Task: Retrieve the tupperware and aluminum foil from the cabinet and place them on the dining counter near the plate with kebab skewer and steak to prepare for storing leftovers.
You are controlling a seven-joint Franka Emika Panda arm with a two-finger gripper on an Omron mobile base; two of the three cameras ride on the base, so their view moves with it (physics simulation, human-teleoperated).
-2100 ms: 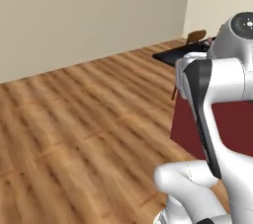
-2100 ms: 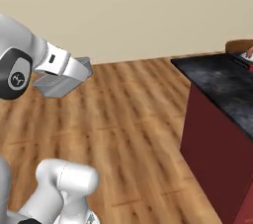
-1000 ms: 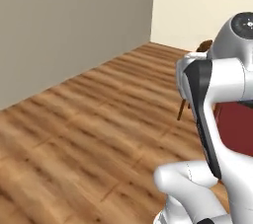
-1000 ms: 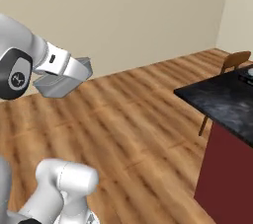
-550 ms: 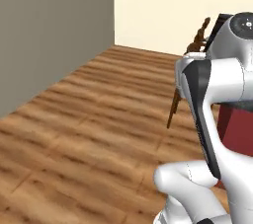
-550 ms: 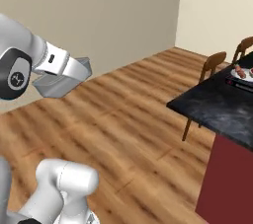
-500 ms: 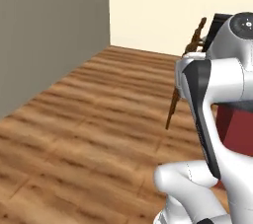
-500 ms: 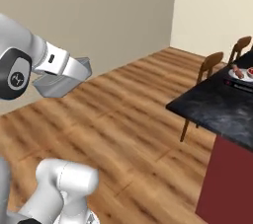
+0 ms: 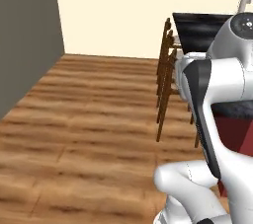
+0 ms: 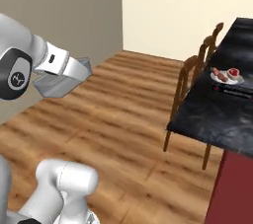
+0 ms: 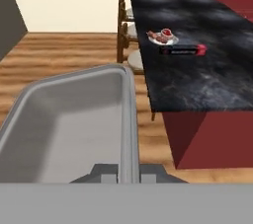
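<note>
Grey tupperware (image 11: 74, 124) sits pinched by its rim in the gripper (image 11: 129, 171), carried in the air above the wooden floor (image 10: 123, 119). Further off, the black-topped counter (image 11: 197, 70) holds the white plate (image 11: 162, 38) with the aluminum foil (image 11: 182, 50) just beside it.

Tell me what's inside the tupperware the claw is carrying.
Nothing: the tupperware shows a bare pale floor and walls. Its nearest corner is hidden behind the rim where the claw pinches it.
</note>
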